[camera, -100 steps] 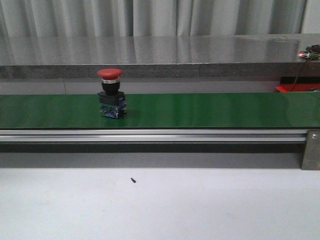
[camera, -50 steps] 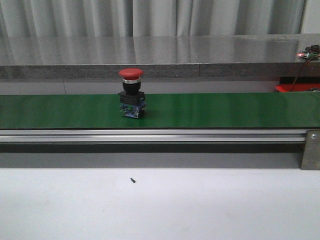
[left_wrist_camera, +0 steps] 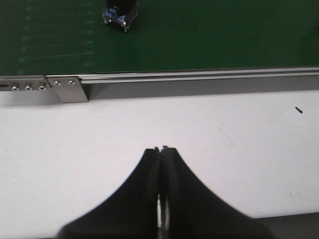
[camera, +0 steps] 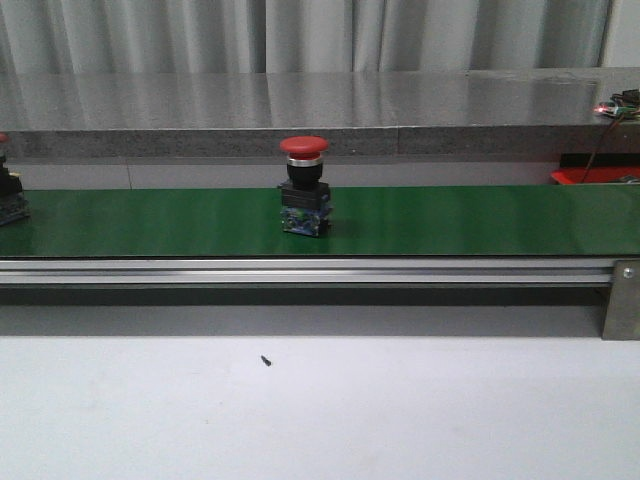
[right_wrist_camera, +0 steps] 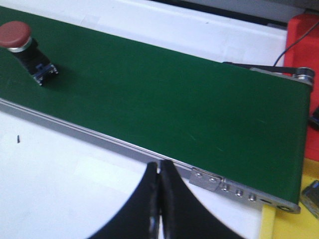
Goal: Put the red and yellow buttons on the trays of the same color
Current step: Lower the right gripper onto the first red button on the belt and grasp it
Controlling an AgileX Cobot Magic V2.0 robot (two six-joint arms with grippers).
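Observation:
A red button (camera: 304,185) with a black and blue base stands upright on the green belt (camera: 450,220), a little left of the middle; the right wrist view has the red button (right_wrist_camera: 20,42) too. A second button (camera: 10,197) shows at the belt's left edge, and the left wrist view catches only the base of that second button (left_wrist_camera: 121,11). Over the white table, short of the belt, my left gripper (left_wrist_camera: 161,149) is shut and empty. My right gripper (right_wrist_camera: 159,163) is likewise shut and empty. A red tray (right_wrist_camera: 301,35) and a yellow tray (right_wrist_camera: 289,224) sit past the belt's right end.
The belt's aluminium rail (camera: 300,270) runs along its near side, with a bracket (camera: 622,300) at the right end. A grey ledge (camera: 300,110) lies behind the belt. Wires (camera: 610,130) hang over the red tray (camera: 590,175). A small black speck (camera: 266,360) lies on the table.
The red button has travelled right along the belt, from left of centre toward the middle. A second button has come into view at the belt's left edge.

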